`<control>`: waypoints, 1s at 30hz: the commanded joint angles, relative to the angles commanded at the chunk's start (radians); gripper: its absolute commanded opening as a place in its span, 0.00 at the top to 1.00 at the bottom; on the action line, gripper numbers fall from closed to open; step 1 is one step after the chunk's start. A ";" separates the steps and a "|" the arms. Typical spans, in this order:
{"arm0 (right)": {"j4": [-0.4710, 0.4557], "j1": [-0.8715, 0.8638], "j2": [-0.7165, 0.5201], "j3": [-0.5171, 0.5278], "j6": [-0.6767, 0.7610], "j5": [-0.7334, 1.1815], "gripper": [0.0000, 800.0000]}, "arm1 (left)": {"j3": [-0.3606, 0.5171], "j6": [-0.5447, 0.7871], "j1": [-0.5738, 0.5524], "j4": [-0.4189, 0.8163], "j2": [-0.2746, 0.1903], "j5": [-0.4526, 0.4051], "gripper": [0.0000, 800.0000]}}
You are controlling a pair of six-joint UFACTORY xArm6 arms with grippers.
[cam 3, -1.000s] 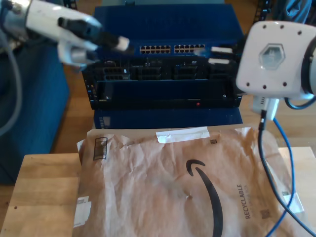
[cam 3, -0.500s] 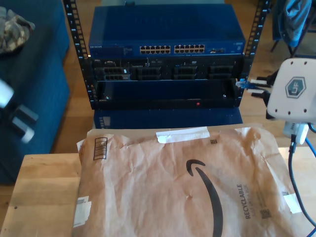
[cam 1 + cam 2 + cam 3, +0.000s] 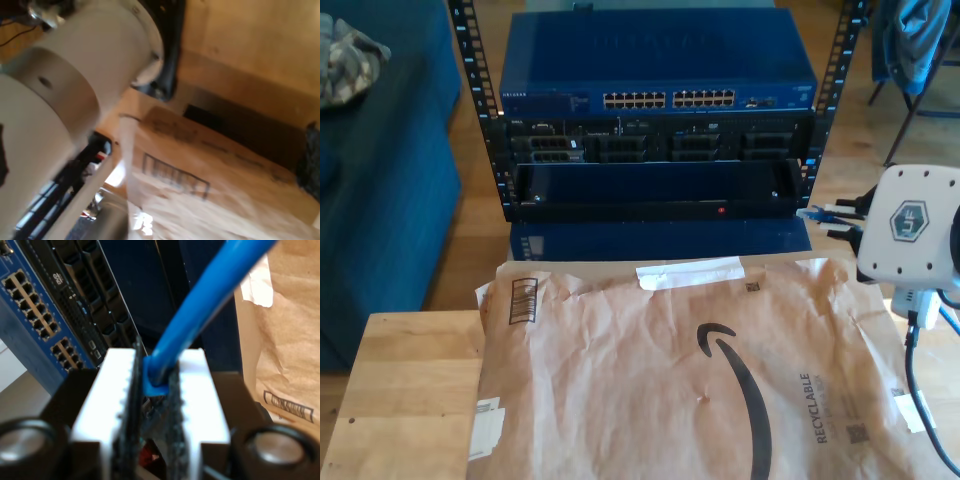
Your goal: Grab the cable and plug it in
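Note:
The bright-blue cable [image 3: 210, 295] runs out from between the white fingers [image 3: 117, 400] of my second gripper [image 3: 155, 385], which is shut on it near the plug end. In the exterior view that gripper [image 3: 820, 214] is at the right, level with the rack's lower edge. The cable's plug [image 3: 810, 212] points toward the rack, and more blue cable [image 3: 949, 318] hangs behind the arm. The blue network switch [image 3: 660, 60] with its rows of ports [image 3: 670, 99] tops the rack. The first wrist view is blurred, with a white arm link [image 3: 75, 85] in front, so I cannot make out the state of my first gripper's jaws.
A large brown paper envelope [image 3: 670, 380] covers the wooden table [image 3: 410, 390] in front of the rack [image 3: 660, 190]. Blue upholstery [image 3: 380, 200] stands at the exterior view's left. A dark arm cable [image 3: 920, 400] hangs at that view's right.
The arm at the exterior view's left has swung down and out of that view. My second gripper has pulled back from the switch, moving down and right with the plug.

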 joint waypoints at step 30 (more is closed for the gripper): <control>-0.002 0.000 -0.126 0.110 0.000 0.026 1.00 | 0.453 0.569 0.571 0.072 -0.143 -0.316 0.00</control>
